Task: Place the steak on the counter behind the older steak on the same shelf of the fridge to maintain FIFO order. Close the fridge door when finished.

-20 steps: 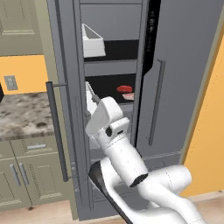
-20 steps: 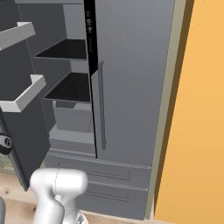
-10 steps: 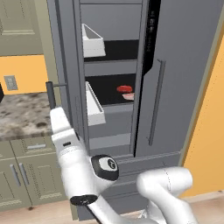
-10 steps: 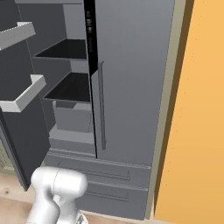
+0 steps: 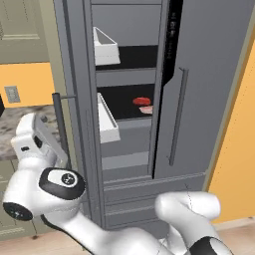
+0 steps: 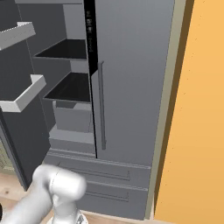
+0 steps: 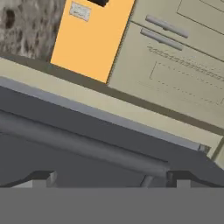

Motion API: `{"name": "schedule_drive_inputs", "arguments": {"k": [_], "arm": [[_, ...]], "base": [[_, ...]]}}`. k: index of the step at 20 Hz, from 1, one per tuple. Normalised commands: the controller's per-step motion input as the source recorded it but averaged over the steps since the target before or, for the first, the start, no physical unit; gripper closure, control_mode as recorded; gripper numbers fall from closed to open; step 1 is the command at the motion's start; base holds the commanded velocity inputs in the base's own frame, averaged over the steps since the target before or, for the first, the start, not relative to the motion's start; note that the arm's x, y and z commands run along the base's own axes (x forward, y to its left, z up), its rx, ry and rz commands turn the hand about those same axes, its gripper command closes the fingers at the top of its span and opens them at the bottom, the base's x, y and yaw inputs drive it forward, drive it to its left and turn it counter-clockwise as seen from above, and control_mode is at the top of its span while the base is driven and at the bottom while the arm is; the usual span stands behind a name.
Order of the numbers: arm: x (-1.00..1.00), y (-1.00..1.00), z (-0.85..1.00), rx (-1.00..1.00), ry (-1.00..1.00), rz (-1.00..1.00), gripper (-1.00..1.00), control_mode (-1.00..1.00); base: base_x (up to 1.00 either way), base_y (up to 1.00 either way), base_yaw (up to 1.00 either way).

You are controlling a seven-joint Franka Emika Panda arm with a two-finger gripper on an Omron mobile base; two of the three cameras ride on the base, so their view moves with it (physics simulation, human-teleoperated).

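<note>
The bright red steak point(image 5: 143, 101) lies on the black shelf point(image 5: 122, 99) of the fridge point(image 5: 129, 84), just behind the older steak point(image 5: 147, 110), which is pale and flat. The left fridge door point(image 5: 74, 99) stands open, its edge toward me. My hand point(image 5: 31, 137) is left of that door, by its outer bar handle point(image 5: 60, 124). In the hand view the gripper point(image 7: 111, 179) is open and holds nothing. Its fingertips point(image 7: 41, 177) are short of the grey handle point(image 7: 87, 148), which runs across close ahead. A corner of the granite counter point(image 7: 19, 24) shows at top left.
White bins point(image 5: 107, 124) hang on the open door's inner face. The right fridge door point(image 6: 131, 78) is shut, with its bar handle point(image 6: 101, 105). Beige cabinet drawers point(image 7: 175, 65) and an orange wall point(image 7: 92, 39) lie beyond the door. The counter point(image 5: 7, 132) is beside my hand.
The arm has swung left, from in front of the open fridge to the outer side of the open door by its handle. Both steaks stayed on the shelf.
</note>
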Motion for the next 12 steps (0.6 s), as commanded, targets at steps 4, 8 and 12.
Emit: {"name": "schedule_drive_inputs", "arguments": {"k": [4, 8, 12], "arm": [[0.65, 0.17, -0.44, -0.02, 0.22, -0.32, -1.0, -1.0], [0.73, 0.0, -0.51, -0.01, 0.21, -0.28, -1.0, -1.0], [0.47, -0.15, -0.35, 0.0, 0.18, -0.19, -1.0, -1.0]], "base": [[0.0, 0.0, 0.0], [0.0, 0.0, 0.0], [0.0, 0.0, 0.0]]}}
